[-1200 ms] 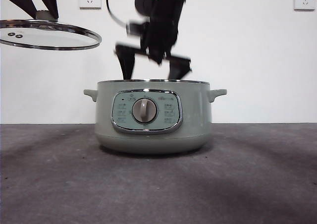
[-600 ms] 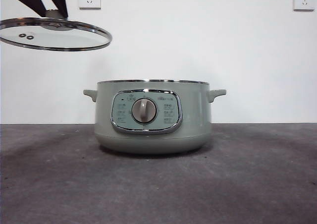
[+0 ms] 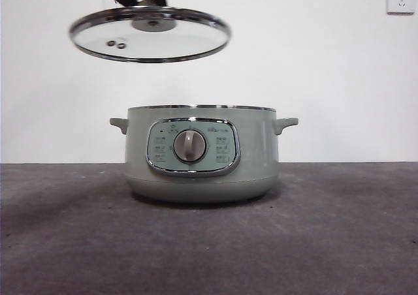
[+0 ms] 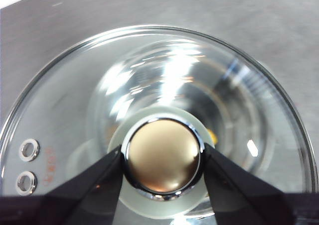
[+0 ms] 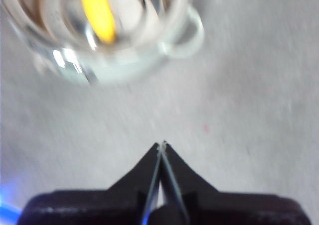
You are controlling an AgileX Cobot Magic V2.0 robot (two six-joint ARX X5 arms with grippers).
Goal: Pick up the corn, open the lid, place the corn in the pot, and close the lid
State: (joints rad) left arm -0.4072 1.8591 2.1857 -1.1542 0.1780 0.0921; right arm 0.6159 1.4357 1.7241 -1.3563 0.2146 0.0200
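The front view is evenly and brightly lit, with soft shadows cast around the pot. Strong glare is reflected in the lid. The right wrist view is heavily motion-blurred.

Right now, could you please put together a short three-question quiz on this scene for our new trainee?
1. True or false: the lid rests on the pot.
2. Which tool grips the lid's knob? A) left B) right
3. Fill in: the corn lies inside the ____.

Key:
1. False; it hangs in the air above the pot, offset to one side.
2. A; the left tool is shut on the knob, while the right tool is shut on nothing, away from the pot.
3. pot.
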